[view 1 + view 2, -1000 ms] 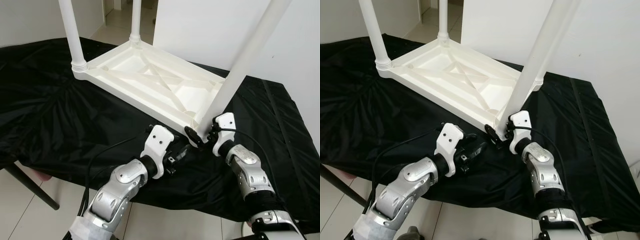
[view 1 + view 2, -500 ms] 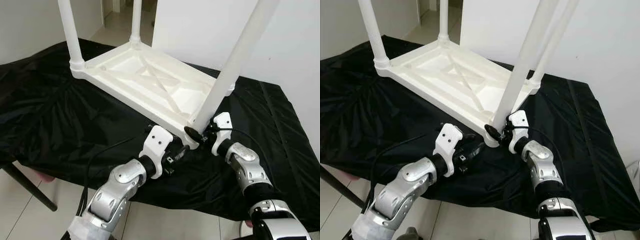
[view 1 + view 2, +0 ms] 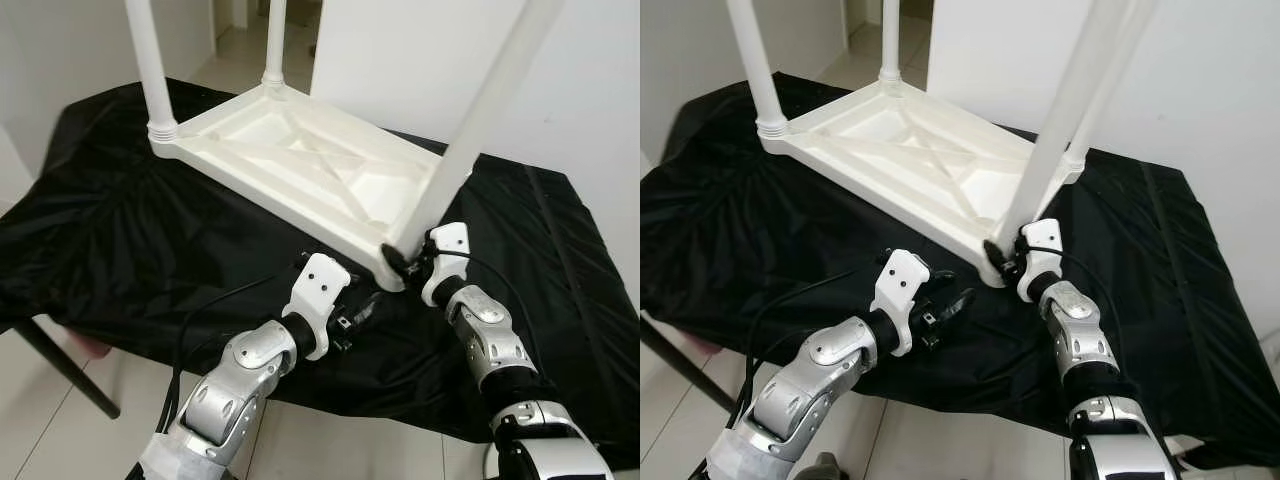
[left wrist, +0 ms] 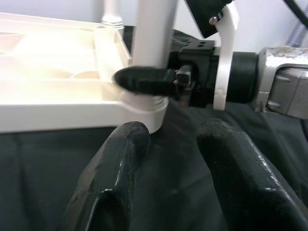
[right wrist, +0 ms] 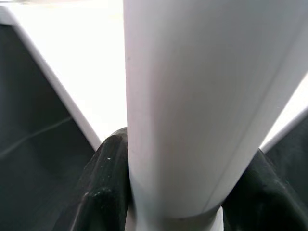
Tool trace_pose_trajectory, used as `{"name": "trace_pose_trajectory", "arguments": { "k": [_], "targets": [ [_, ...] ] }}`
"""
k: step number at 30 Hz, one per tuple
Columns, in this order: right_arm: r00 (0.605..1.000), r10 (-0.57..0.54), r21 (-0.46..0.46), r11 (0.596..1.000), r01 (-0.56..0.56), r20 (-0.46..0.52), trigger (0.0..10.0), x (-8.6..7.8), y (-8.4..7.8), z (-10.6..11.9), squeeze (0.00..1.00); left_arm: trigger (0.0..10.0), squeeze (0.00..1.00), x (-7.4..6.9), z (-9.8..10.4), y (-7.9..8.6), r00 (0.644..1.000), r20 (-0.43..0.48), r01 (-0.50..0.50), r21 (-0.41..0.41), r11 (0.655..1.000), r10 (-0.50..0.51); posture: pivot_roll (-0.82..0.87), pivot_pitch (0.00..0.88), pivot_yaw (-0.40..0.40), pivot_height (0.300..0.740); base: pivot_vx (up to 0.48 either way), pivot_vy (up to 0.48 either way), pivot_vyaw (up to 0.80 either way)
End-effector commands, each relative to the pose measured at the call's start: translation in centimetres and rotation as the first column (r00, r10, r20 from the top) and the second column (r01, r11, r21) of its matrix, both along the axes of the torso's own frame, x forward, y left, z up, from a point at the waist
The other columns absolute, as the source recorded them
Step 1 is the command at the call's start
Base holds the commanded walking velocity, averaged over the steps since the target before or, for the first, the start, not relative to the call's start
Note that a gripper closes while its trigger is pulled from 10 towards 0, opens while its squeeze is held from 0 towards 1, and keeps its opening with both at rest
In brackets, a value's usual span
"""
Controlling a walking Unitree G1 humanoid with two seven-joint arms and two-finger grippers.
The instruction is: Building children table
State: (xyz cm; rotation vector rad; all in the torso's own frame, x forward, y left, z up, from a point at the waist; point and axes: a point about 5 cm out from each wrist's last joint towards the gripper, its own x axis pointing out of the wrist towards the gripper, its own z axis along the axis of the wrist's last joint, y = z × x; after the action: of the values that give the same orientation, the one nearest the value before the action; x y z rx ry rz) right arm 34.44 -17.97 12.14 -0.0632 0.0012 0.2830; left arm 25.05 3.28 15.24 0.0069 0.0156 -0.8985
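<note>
Presently, the upturned white children's table (image 3: 310, 170) rests on the black-draped counter (image 3: 110, 240). Right tool (image 5: 178, 192) clamps its near leg (image 3: 470, 135) at base; left tool (image 4: 168, 178), fingers parted, waits at seven o'clock.

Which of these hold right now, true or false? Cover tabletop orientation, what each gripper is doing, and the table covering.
1. The white plastic tabletop lies upside down, legs pointing up. True.
2. The right gripper has its jaws around the base of the near white round leg. True.
3. The left gripper grips a leg too. False: it is open and holds nothing, just short of that corner.
4. The black cloth under the tabletop is red. False: it is black.
5. The tabletop rests on bare floor. False: it sits on the cloth-covered table.
</note>
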Motion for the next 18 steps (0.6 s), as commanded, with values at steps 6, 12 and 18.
{"name": "trace_pose_trajectory", "arguments": {
  "k": [6, 12, 18],
  "targets": [
    [0.939, -0.342, -0.024, 0.940, 0.341, -0.037, 10.0, -1.5, -1.8, -1.5, 0.00, 10.0, 0.00, -0.2, 0.1, 0.0, 1.000, -0.006, 0.016, -0.005, 1.000, -0.016, 0.16, 0.084, -0.120, 0.740, 0.000, 0.000, 0.00],
    [0.825, -0.565, 0.005, 0.825, 0.566, -0.013, 10.0, -3.1, -0.7, -1.6, 0.00, 10.0, 0.00, -0.2, 0.2, 0.0, 1.000, -0.009, 0.014, -0.011, 1.000, -0.015, 0.15, 0.094, -0.115, 0.740, 0.000, 0.000, 0.00],
    [0.828, -0.560, 0.068, 0.827, 0.558, 0.019, 10.0, -3.2, 1.1, -0.7, 0.00, 10.0, 0.00, -0.1, 0.3, -0.2, 1.000, -0.008, 0.017, -0.018, 1.000, -0.017, 0.15, 0.094, -0.110, 0.740, 0.000, 0.000, 0.00]
  ]
}}
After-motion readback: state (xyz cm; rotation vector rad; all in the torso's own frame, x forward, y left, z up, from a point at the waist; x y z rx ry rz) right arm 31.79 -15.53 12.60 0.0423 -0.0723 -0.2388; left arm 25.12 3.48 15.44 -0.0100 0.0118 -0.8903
